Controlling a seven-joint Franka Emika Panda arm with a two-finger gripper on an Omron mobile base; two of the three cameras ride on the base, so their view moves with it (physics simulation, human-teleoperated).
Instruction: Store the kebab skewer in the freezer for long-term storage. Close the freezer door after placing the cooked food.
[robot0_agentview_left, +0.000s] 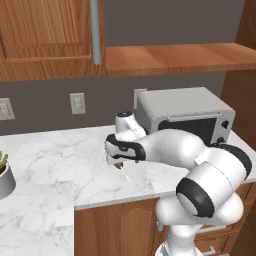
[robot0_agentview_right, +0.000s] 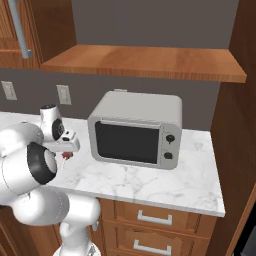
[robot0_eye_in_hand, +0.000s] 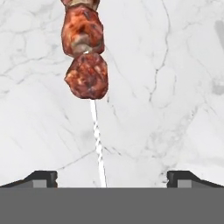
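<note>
White-armed end effector (robot0_eye_in_hand: 112, 178) spread wide above the kebab skewer (robot0_eye_in_hand: 87, 65), apparently not touching it.

left base view: from behind and to the left of the white arm (robot0_agentview_left: 185, 165), looking forward and down over the white marble surface (robot0_agentview_left: 50, 170); mid distance, the grey boxy microwave (robot0_agentview_left: 185, 117) at far right.
right base view: from behind and to the right of the arm, facing forward and down; the microwave sits nearer and central.
hand view: looks straight down along the jaws, very close to the surface, onto the kebab skewer of reddish-brown meat chunks on a pale stick (robot0_eye_in_hand: 87, 65).
shared: both base views take in the arm, microwave, surface, grey wall with white outlets (robot0_agentview_left: 77, 103) and the wooden shelf (robot0_agentview_right: 145, 62).
</note>
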